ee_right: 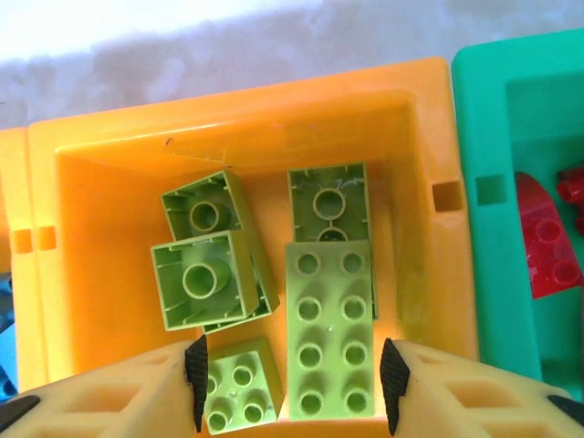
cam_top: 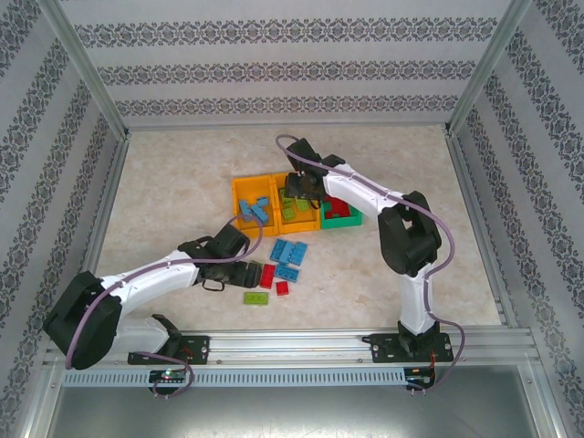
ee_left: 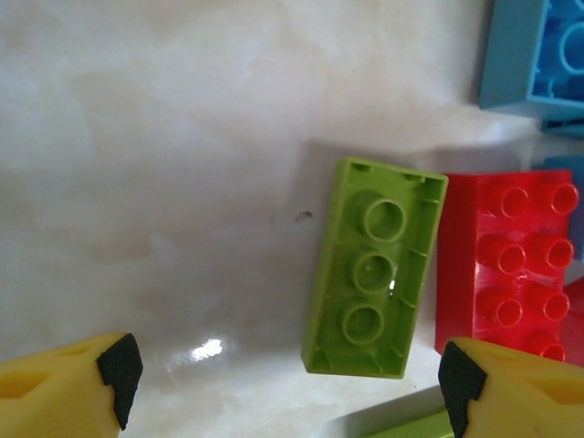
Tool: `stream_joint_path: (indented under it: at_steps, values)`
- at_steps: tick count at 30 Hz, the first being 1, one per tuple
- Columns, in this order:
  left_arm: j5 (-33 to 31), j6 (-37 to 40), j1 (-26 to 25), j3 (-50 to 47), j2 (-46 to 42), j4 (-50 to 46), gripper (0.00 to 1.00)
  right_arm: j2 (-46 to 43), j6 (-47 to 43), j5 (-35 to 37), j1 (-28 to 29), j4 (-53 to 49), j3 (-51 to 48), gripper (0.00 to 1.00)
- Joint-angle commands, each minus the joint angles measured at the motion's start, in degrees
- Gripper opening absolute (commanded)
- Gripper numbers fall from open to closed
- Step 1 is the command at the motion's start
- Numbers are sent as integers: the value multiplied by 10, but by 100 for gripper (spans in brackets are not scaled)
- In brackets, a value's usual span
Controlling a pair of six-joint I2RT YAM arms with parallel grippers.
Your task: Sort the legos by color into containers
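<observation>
Three bins stand in a row: a left orange bin [cam_top: 239, 187] with blue bricks [cam_top: 254, 210], a middle orange bin [ee_right: 246, 100] with several lime bricks [ee_right: 328, 328], and a green bin [ee_right: 484, 109] with red bricks [ee_right: 543, 246]. My right gripper [ee_right: 294, 383] hangs open over the middle bin [cam_top: 274, 182] with nothing between its fingers. Loose blue [cam_top: 287, 253], red [cam_top: 267, 276] and lime [cam_top: 256, 297] bricks lie on the table in front of the bins. My left gripper [ee_left: 290, 372] is open just above the table. An upside-down lime brick [ee_left: 374, 269] lies ahead of its jaws, beside a red brick [ee_left: 506, 265].
A blue brick [ee_left: 538, 59] lies beyond the red one, and the edge of another lime piece [ee_left: 411, 424] shows by the right finger. Metal frame rails [cam_top: 109, 210] and patterned walls enclose the marble-look table [cam_top: 173, 182]. The left arm [cam_top: 155, 274] lies low across the front left.
</observation>
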Motion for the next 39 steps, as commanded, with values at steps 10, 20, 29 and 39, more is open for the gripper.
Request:
stream_joint_path:
  at_steps: [10, 20, 29, 39]
  values:
    - [-15, 13, -15, 20, 60, 24, 80, -139, 3, 14, 6, 25, -102, 73]
    - [-18, 17, -15, 40, 91, 39, 81, -220, 6, 29, -8, 23, -196, 73]
    - [-13, 50, -15, 54, 111, 59, 79, -254, 18, 31, -18, 36, -239, 73]
    - [-8, 55, -17, 67, 129, 72, 71, -270, 23, 38, -19, 38, -261, 74]
